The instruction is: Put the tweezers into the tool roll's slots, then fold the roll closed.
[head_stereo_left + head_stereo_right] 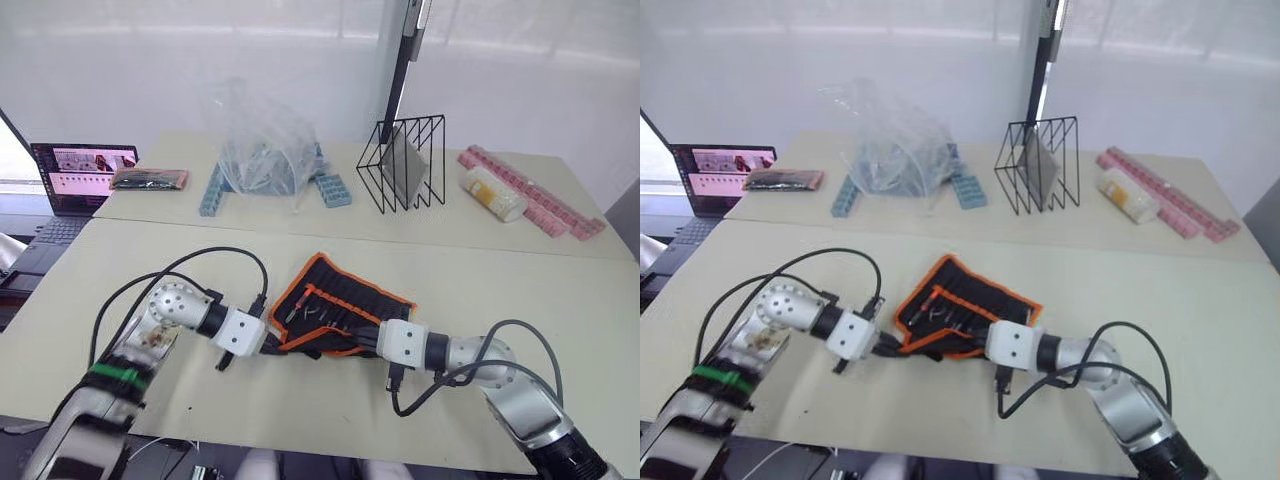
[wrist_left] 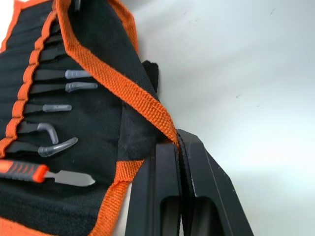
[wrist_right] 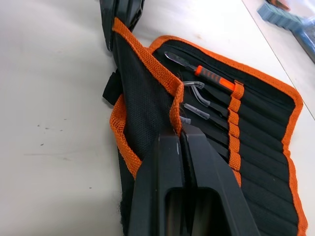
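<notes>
The tool roll [image 1: 345,295] lies open on the table, black with orange trim. Several tweezers [image 2: 55,107] sit in its slots [image 3: 256,147], their clear-capped tips pointing at the near flap. An orange-handled tool [image 3: 212,78] is tucked beside them. My left gripper [image 2: 178,141] is shut on the orange edge of the near flap at the roll's left end. My right gripper [image 3: 180,132] is shut on the same flap edge further right. Between them the flap [image 3: 147,103] is raised off the table and leans over the tweezer tips.
At the back stand a black wire basket [image 1: 405,165], a crumpled clear plastic bag [image 1: 262,145] over blue blocks [image 1: 333,190], pink trays [image 1: 540,200] and a pale bottle [image 1: 492,193]. A laptop [image 1: 75,175] and a small pouch [image 1: 150,179] sit at the far left.
</notes>
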Motion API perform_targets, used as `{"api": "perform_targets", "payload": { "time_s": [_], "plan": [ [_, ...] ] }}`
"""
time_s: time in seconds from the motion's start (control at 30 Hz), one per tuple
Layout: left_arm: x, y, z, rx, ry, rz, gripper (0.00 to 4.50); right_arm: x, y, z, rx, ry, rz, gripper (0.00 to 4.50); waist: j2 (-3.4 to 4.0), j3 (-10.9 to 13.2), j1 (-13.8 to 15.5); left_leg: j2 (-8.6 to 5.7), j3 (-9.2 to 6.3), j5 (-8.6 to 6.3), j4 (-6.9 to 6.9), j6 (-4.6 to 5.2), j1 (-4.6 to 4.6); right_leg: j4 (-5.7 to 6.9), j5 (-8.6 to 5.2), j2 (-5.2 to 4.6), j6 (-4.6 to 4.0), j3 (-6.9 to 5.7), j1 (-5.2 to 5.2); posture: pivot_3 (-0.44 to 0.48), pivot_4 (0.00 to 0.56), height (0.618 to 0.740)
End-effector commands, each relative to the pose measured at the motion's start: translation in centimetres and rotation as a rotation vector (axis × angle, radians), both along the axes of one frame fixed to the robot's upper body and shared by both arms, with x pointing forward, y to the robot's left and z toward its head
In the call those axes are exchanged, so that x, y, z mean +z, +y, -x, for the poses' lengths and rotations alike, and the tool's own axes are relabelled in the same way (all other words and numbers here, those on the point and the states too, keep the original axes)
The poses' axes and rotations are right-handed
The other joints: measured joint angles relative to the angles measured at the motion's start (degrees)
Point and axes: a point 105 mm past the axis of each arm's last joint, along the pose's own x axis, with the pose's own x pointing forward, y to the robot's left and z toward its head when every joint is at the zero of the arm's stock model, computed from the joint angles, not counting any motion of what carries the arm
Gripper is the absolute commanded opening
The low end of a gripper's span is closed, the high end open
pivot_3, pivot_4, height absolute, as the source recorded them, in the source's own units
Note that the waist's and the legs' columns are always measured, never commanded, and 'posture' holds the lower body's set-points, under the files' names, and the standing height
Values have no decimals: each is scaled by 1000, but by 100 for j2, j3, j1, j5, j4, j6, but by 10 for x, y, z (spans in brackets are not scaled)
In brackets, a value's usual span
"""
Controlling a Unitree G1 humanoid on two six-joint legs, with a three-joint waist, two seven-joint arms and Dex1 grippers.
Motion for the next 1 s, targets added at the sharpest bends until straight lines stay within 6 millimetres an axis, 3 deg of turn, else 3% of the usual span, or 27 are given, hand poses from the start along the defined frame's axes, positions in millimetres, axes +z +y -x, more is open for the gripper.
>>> {"api": "perform_targets", "payload": {
  "time_s": [0.03,0.13,0.3,0.47,0.7,1.0],
  "plan": [
    [2,7,15,191,72,-43,10,5,-17,-13,-14,-67,51,0,0,0,-4,1,-1,0,0,0,0,0,0,0,0,0,0,0,150,720],
    [-2,7,28,337,123,-55,10,6,-21,-17,3,-83,62,0,1,1,7,2,1,0,0,0,2,1,0,1,0,0,0,0,150,720],
    [-1,6,33,554,227,6,10,1,-39,-21,-8,-94,104,0,2,1,24,1,1,0,1,0,5,3,0,1,-1,0,3,0,150,720],
    [-6,1,44,629,317,19,10,-1,-53,-19,-31,-100,124,0,2,1,29,1,2,0,0,0,6,3,0,0,-2,1,3,0,150,720],
    [-6,-4,42,594,337,82,10,-3,-67,-4,-77,-74,130,0,2,1,110,-2,6,0,1,-1,7,2,1,-5,-4,5,3,0,150,720],
    [10,-14,16,466,391,175,10,-9,-79,10,-195,55,104,0,4,0,167,-6,10,5,5,-2,5,2,4,-4,-9,4,5,0,150,720]
  ]
}}
